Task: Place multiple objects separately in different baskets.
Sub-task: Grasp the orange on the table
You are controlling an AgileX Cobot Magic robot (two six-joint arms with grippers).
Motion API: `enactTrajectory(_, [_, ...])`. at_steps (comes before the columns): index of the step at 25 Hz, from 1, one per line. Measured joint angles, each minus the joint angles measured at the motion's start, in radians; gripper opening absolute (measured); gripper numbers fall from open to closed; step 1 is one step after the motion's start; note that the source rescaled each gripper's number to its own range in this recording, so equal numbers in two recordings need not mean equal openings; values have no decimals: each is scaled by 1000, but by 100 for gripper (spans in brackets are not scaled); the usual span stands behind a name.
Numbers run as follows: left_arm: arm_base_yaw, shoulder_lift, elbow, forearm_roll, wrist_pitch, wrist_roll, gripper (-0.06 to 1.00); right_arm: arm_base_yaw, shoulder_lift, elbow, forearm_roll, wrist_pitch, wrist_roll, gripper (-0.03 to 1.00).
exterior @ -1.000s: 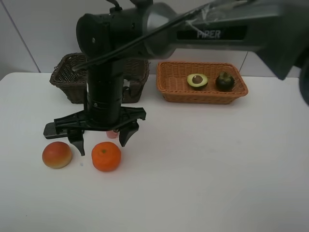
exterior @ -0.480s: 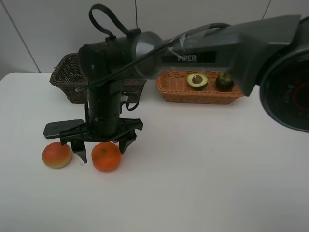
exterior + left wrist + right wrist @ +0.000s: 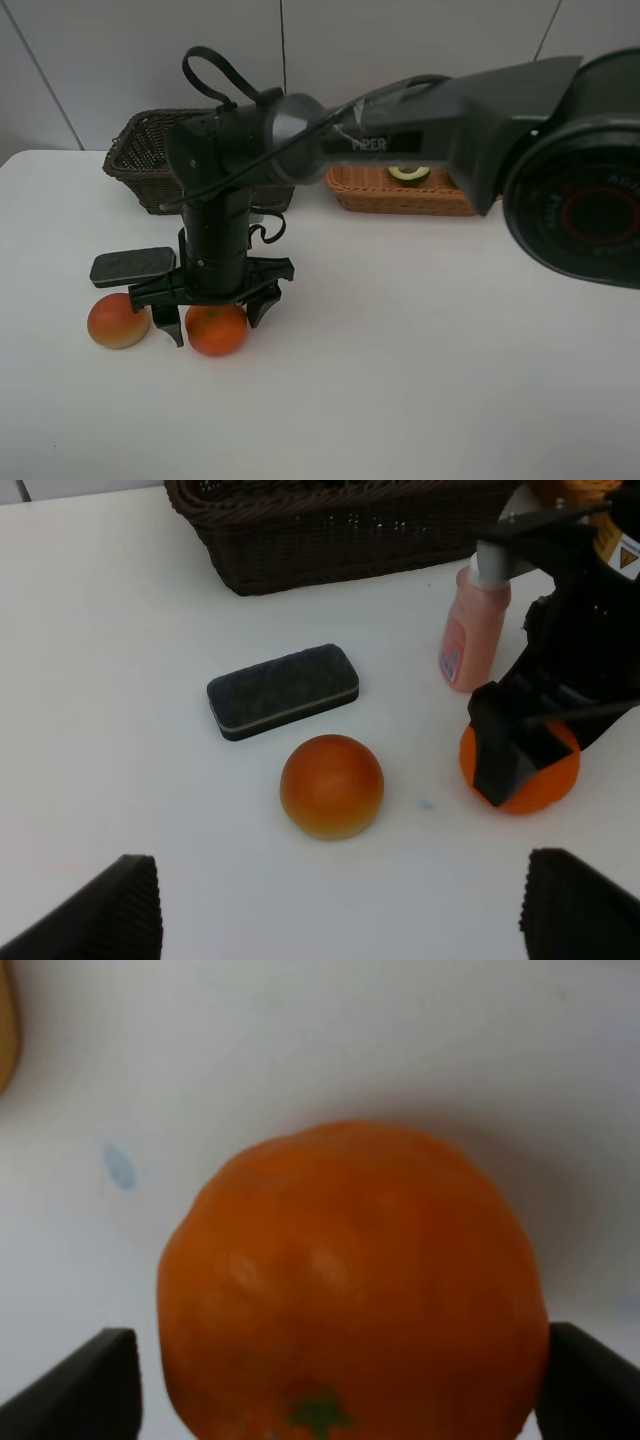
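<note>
The orange (image 3: pixel 217 330) lies on the white table, front left. My right gripper (image 3: pixel 214 318) reaches across and stands open, straddling the orange with one finger (image 3: pixel 510 752) on each side. The right wrist view shows the orange (image 3: pixel 350 1280) filling the gap of the right gripper (image 3: pixel 340 1390), its dark left fingertip apart from the fruit. A peach-coloured fruit (image 3: pixel 118 321) sits left of it, and a dark eraser block (image 3: pixel 132 266) lies behind that. A pink bottle (image 3: pixel 473 630) stands by the right arm. My left gripper (image 3: pixel 350 920) hovers open, nearest the peach fruit (image 3: pixel 331 785).
The dark brown basket (image 3: pixel 140 165) stands at the back left, just behind the eraser (image 3: pixel 283 690). The light tan basket (image 3: pixel 400 192) sits at the back centre, holding a halved avocado (image 3: pixel 407 173) and partly covered by the right arm.
The right gripper has come down from above the orange until its open fingers straddle it. The arm now covers more of the tan basket.
</note>
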Motion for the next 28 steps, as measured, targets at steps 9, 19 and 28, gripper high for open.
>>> enactTrajectory(9, [0, 0, 0, 0, 0, 0, 84, 0, 20, 0, 0, -13, 0, 98])
enactTrajectory(19, [0, 0, 0, 0, 0, 0, 84, 0, 20, 0, 0, -15, 0, 86])
enactTrajectory(28, [0, 0, 0, 0, 0, 0, 84, 0, 20, 0, 0, -15, 0, 86])
